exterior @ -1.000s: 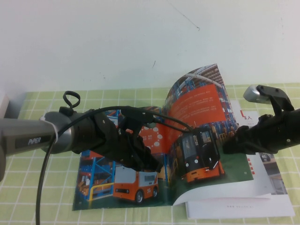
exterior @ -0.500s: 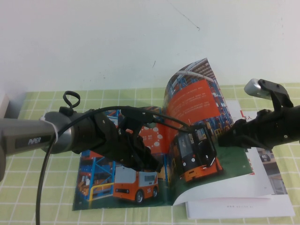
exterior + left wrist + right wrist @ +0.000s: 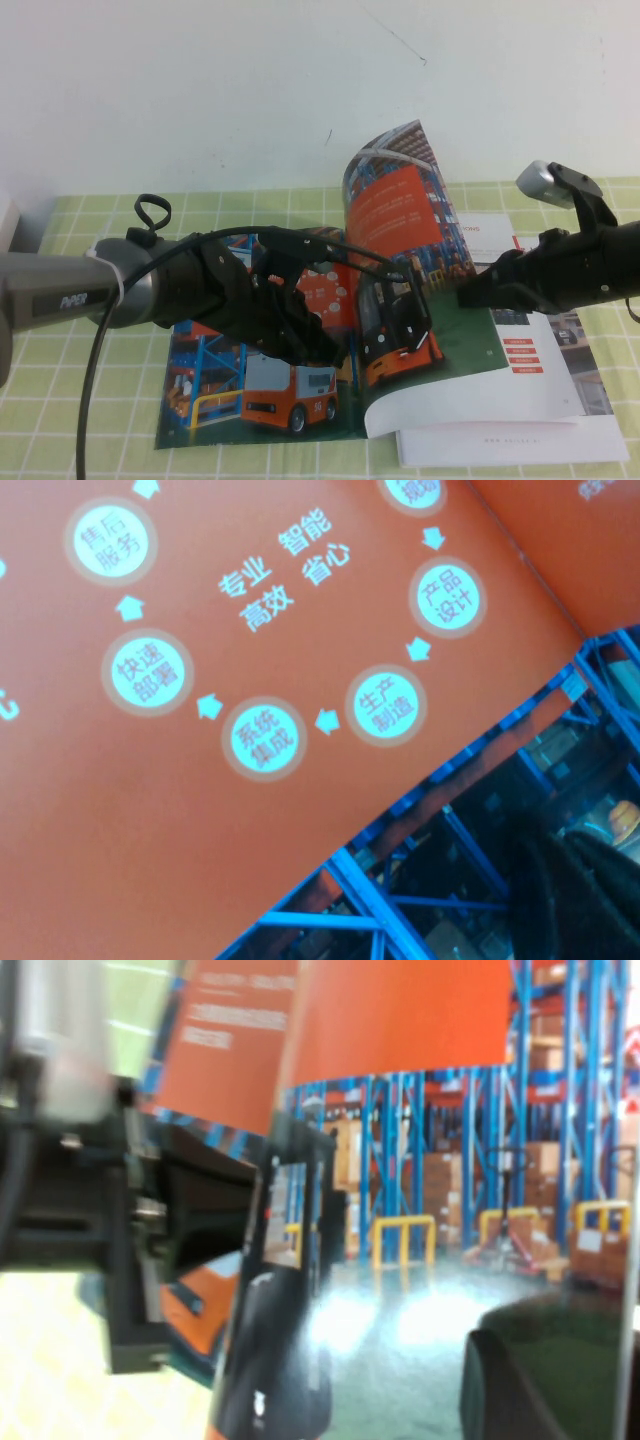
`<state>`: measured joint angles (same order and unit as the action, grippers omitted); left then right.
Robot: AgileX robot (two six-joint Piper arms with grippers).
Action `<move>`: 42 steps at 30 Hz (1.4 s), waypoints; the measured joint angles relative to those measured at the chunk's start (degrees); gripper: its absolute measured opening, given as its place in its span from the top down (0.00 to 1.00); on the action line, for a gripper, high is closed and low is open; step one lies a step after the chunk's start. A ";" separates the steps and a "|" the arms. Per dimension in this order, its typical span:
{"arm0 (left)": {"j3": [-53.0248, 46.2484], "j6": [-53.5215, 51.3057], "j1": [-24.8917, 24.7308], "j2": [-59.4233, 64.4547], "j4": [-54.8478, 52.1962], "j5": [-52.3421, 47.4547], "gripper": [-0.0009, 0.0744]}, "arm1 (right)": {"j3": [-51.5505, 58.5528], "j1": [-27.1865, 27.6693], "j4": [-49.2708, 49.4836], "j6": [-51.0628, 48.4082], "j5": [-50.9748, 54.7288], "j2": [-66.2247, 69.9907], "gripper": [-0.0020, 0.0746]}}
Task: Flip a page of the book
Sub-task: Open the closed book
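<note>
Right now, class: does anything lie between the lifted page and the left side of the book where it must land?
Yes. The left gripper and its arm rest over the book's left half, in the path of the page lifted by the right gripper.

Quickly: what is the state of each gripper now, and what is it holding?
Left gripper: over the left page of the book; closed, holding nothing.
Right gripper: at the lifted page; closing on it.

The book [image 3: 300,400] lies open on the green-checked bench [image 3: 90,400]. The left gripper [image 3: 318,350] presses down on its left leaf beside the orange-white vehicle. The page [image 3: 405,250] stands curled upright above the spine, and the right gripper [image 3: 468,297] touches its right edge. A white booklet [image 3: 520,440] lies beneath.
</note>
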<state>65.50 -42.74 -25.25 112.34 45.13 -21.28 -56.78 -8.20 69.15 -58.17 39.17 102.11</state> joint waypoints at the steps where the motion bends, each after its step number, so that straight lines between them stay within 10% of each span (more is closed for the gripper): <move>1: 0.00 0.00 0.00 0.00 0.00 0.00 0.99 | 0.00 0.00 0.91 -0.92 0.46 0.00 0.70; 20: 0.00 -0.62 0.00 -0.63 -2.57 1.90 0.99 | 0.00 0.00 11.19 -11.78 6.98 0.00 0.96; 42: -0.10 -1.09 0.42 -6.68 -5.03 4.95 0.99 | 0.00 0.00 12.90 -14.46 9.55 0.00 0.97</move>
<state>65.39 -43.82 -24.83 105.66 40.10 -16.33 -56.78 -8.20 82.06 -72.63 48.72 102.11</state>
